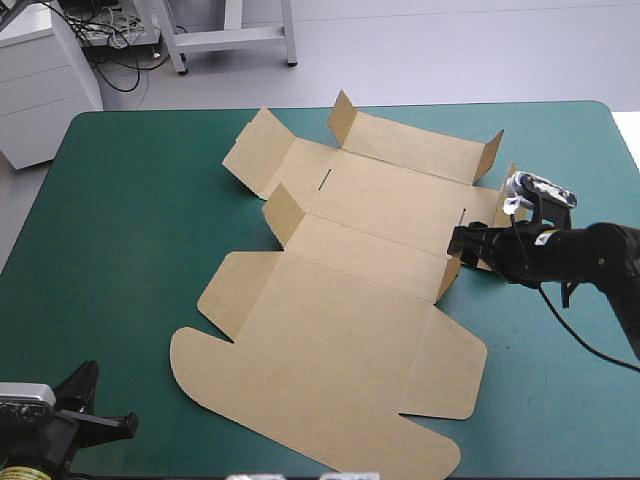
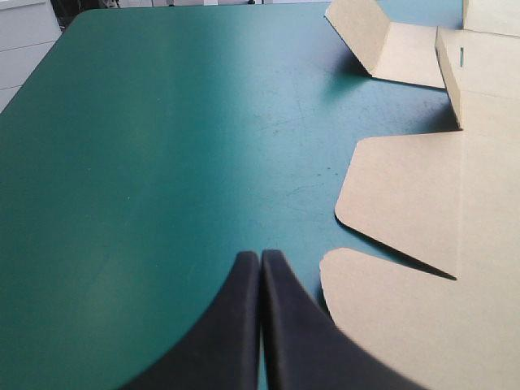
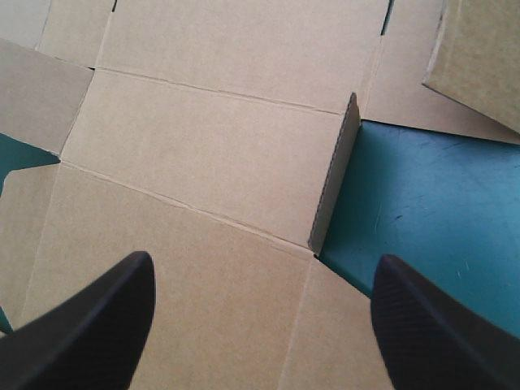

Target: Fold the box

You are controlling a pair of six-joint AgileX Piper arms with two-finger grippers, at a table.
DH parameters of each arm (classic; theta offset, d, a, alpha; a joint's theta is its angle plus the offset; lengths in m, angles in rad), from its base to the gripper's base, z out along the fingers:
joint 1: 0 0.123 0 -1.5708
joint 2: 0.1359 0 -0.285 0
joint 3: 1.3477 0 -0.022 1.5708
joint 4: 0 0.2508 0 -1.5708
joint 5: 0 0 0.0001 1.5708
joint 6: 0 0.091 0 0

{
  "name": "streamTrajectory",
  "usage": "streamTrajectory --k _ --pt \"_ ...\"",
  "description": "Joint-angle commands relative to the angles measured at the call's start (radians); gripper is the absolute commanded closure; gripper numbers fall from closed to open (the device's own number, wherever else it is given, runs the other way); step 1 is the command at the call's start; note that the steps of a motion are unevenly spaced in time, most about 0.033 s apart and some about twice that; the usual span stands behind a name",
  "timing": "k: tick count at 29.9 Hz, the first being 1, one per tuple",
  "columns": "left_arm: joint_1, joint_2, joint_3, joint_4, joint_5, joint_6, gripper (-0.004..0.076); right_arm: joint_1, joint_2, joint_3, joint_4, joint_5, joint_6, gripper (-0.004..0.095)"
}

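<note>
The brown box [image 1: 340,300] lies as a cut sheet spread across the middle of the table, mostly flat, with a few small flaps raised. My right gripper [image 1: 458,242] hovers open at the sheet's right side, next to a short upright flap [image 1: 449,277]. In the right wrist view this gripper [image 3: 264,260] stands over the board, the upright flap [image 3: 335,175] just ahead of it. My left gripper [image 1: 108,425] rests at the near left corner of the table, apart from the box. Its fingers [image 2: 244,325] are shut over the cover, beside the rounded lid flaps [image 2: 414,203].
The teal-green cover [image 1: 110,220] stretches wide to the left of the box. A narrower strip of it [image 1: 560,380] shows at the near right. A white cabinet [image 1: 40,80] stands beyond the far left corner.
</note>
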State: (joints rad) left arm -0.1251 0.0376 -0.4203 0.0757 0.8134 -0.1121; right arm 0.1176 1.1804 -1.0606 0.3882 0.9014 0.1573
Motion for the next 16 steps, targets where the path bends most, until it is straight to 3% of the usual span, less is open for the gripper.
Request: streamTrajectory --k 1,9,16 --pt "0.002 0.017 -0.019 0.0 -0.073 0.0 0.0756 0.002 0.08 -0.081 0.032 -0.004 0.001 0.0218" --pt "0.002 0.017 -0.019 0.0 -0.073 0.0 0.0756 0.002 0.27 -0.106 0.025 0.011 0.033 0.0218" --pt "0.002 0.017 -0.019 0.0 -0.073 0.0 0.0756 0.002 0.382 -0.106 0.089 -0.023 0.012 0.0238"
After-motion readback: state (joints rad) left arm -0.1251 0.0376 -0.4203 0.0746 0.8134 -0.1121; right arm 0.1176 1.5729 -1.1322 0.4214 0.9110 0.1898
